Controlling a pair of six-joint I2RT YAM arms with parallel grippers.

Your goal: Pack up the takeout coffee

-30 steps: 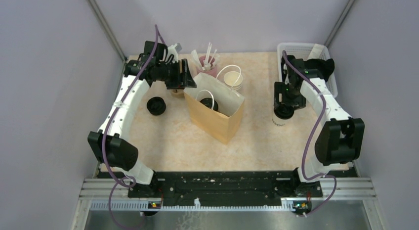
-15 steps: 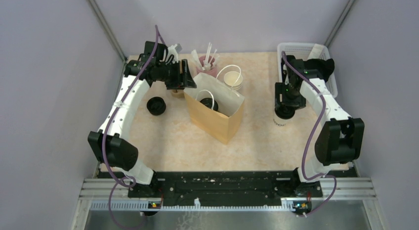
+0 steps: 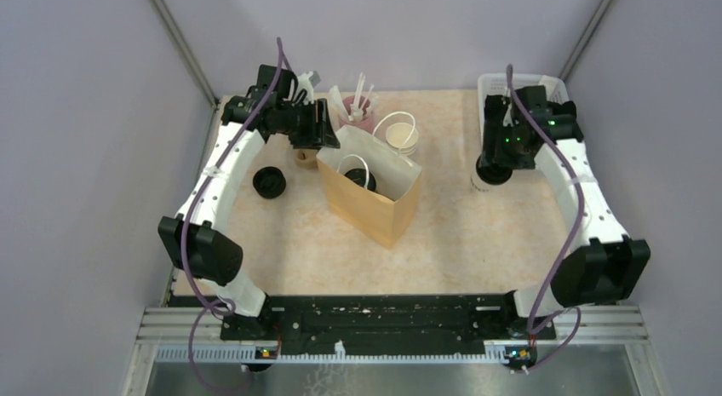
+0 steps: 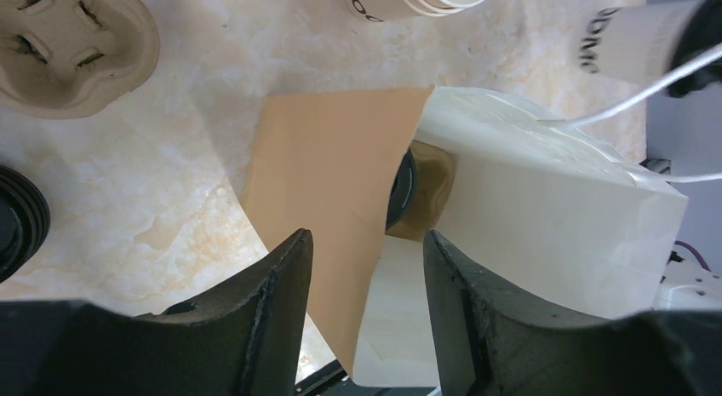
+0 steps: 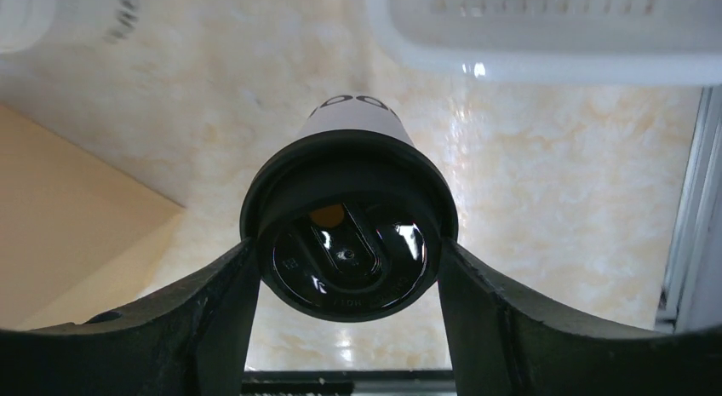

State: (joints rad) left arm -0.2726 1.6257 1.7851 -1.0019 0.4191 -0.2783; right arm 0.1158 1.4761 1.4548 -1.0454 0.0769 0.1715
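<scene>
Right claw [image 5: 345, 253] clamped on a lidded coffee cup [image 5: 347, 170] near the counter's [image 3: 477, 243] right edge.
Left claw [image 4: 366, 243], jaws apart, straddles the paper bag's [image 4: 328, 157] rim.

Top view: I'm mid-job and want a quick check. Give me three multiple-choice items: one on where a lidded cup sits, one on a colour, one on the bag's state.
1. Relative to the paper bag, one lidded cup sits:
A behind it; B inside it; C in front of it.

2. The basket in the far right corner is:
A blue; B black; C white.

3. The bag is:
A upright with its mouth open; B lying flat on its side; C folded shut.

Answers:
1 B, the cup shows down inside the bag's open mouth.
2 C, its rim and mesh wall are white.
3 A, the bag stands on its base and the camera looks straight into it.
</scene>
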